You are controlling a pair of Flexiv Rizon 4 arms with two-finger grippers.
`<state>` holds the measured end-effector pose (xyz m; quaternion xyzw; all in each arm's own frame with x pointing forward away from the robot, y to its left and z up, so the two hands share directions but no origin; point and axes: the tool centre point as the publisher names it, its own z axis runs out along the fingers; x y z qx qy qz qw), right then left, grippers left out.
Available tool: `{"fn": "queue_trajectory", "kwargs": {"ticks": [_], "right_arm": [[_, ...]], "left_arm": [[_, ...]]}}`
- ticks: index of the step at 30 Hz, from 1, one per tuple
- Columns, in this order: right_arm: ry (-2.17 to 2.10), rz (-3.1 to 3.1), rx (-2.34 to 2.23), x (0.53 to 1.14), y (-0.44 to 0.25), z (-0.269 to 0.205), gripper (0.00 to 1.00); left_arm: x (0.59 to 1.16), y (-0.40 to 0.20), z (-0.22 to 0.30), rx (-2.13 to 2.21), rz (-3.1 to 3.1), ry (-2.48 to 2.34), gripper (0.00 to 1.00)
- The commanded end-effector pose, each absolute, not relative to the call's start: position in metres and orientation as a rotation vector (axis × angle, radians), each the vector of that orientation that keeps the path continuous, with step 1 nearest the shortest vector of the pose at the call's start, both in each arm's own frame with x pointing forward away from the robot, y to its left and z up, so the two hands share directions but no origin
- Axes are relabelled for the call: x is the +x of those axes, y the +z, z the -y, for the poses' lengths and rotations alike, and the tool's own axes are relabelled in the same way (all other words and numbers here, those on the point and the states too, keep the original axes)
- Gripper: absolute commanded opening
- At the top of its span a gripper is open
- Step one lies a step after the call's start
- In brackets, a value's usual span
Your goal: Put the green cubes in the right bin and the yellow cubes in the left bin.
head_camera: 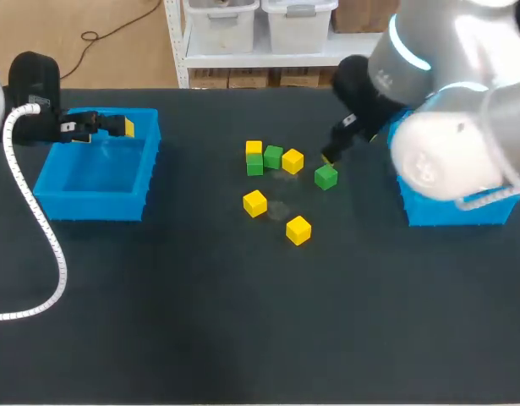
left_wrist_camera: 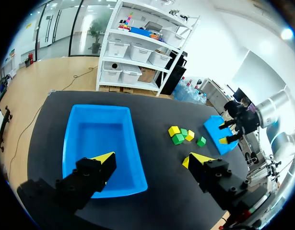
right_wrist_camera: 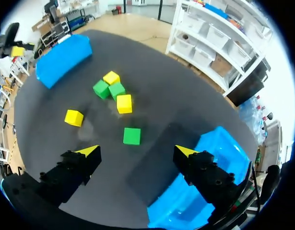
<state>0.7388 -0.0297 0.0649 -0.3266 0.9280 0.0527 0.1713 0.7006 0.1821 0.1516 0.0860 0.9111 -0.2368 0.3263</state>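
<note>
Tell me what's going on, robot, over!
Left gripper open, empty, over left bin. Right gripper open, lone green cube just ahead of it. Other cubes loose on table. Nothing blocking that cube.

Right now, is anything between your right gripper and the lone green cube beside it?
Nothing visible. The right gripper is open just short of the green cube, with only bare table between them.

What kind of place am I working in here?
Probably a robot lab's sorting bench: a black table, a blue left bin and right bin, and loose green cubes and yellow cubes between them.
</note>
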Motion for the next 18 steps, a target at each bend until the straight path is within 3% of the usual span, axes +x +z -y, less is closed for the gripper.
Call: {"fn": "queue_trajectory", "kwargs": {"ticks": [1,14,15,16,18], "right_arm": [[0.114,-2.691,-0.943,0.758,0.025,0.012,1.00],[-0.002,-2.788,-0.916,0.766,-0.020,0.005,1.00],[-0.021,-2.796,-0.908,0.765,-0.022,0.005,0.78],[-0.018,-2.796,-0.909,0.765,-0.022,0.005,0.36],[-0.049,-2.808,-0.894,0.764,-0.024,0.007,0.00]], "left_arm": [[0.700,0.150,-0.184,0.231,-2.377,-0.633,1.00],[0.700,0.150,-0.184,0.231,-2.377,-0.633,1.00],[0.700,0.150,-0.184,0.231,-2.377,-0.633,1.00],[0.700,0.150,-0.184,0.231,-2.377,-0.633,1.00],[0.700,0.150,-0.184,0.231,-2.377,-0.633,1.00]]}}
